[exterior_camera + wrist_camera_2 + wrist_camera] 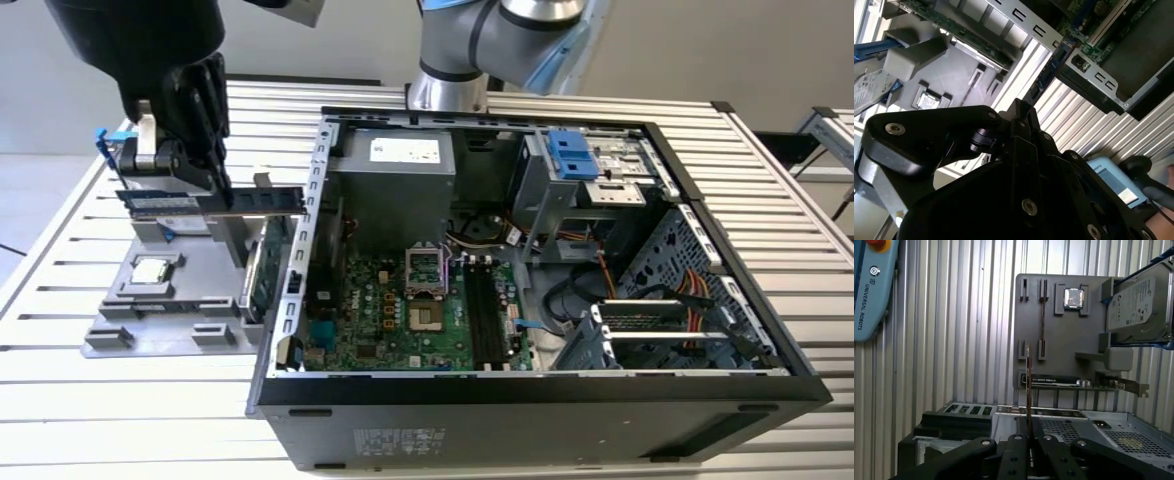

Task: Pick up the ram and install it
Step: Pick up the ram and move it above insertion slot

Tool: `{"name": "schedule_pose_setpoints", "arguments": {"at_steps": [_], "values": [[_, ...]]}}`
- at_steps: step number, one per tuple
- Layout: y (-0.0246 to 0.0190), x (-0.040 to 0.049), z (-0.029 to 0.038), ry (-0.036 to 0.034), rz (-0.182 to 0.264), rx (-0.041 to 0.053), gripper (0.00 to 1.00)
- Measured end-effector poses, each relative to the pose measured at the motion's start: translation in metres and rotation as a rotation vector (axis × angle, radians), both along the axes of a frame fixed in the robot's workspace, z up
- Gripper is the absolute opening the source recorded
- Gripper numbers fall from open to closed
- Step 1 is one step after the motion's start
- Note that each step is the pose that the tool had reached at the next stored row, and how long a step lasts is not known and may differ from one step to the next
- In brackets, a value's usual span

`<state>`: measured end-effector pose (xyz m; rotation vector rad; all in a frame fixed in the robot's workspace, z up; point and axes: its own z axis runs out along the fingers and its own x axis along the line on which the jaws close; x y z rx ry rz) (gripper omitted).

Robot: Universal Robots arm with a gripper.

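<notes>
Claw (pixel 174 182) status: clamped on the ram (pixel 247 203), with one end of the stick projecting beyond the fingers toward the open computer case (pixel 534 392). The ram was held in the air, long axis level, above the grey fixture plate (pixel 160 320). This plate lay on the slatted worktop (pixel 80 400) near the edge at the exterior view's left. The case occupied the middle of the worktop, just beside the plate, with the motherboard (pixel 400 310) on its floor. In the first wrist view the ram (pixel 1028 385) appeared edge-on, as a thin upright line rising from between the fingers. The plate (pixel 1054 335) carried a processor (pixel 1074 297), a hard drive (pixel 1139 305) and an expansion card (pixel 1079 383).
</notes>
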<state>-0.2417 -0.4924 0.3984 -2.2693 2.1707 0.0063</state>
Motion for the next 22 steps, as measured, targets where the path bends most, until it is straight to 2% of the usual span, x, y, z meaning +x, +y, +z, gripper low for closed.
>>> {"name": "schedule_pose_setpoints", "arguments": {"at_steps": [22], "values": [[0.0000,0.0251,0.0000,0.0000,0.000,0.0000,0.00]]}}
